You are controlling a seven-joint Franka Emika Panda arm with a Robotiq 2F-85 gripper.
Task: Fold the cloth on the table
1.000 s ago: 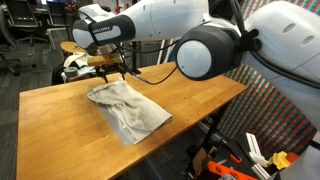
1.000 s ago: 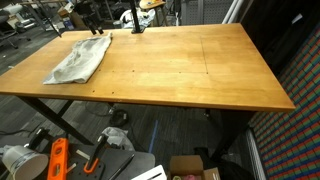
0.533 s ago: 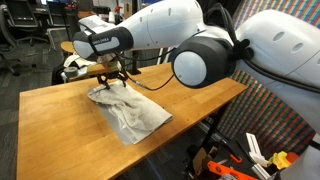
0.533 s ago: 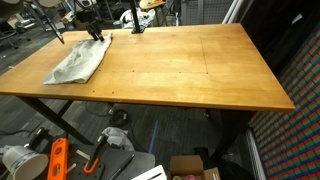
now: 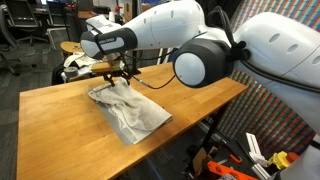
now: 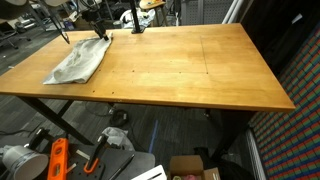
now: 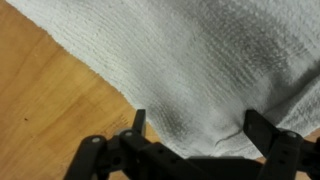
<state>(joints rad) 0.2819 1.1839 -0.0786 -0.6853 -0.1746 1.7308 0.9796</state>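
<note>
A grey-white cloth (image 5: 128, 109) lies crumpled on the wooden table (image 5: 60, 120); it also shows in an exterior view (image 6: 80, 62) near the table's far left corner. My gripper (image 5: 114, 79) hangs just above the cloth's far edge. In the wrist view the cloth (image 7: 190, 60) fills most of the picture and my gripper (image 7: 197, 125) is open, its two fingers spread wide over the cloth's edge, holding nothing.
The bare tabletop (image 6: 200, 70) stretches wide beside the cloth. Chairs and lab clutter (image 5: 30, 30) stand behind the table. Orange tools and boxes (image 6: 60, 160) lie below the table's front edge.
The gripper has shifted slightly over the cloth's far edge. The cloth has not moved.
</note>
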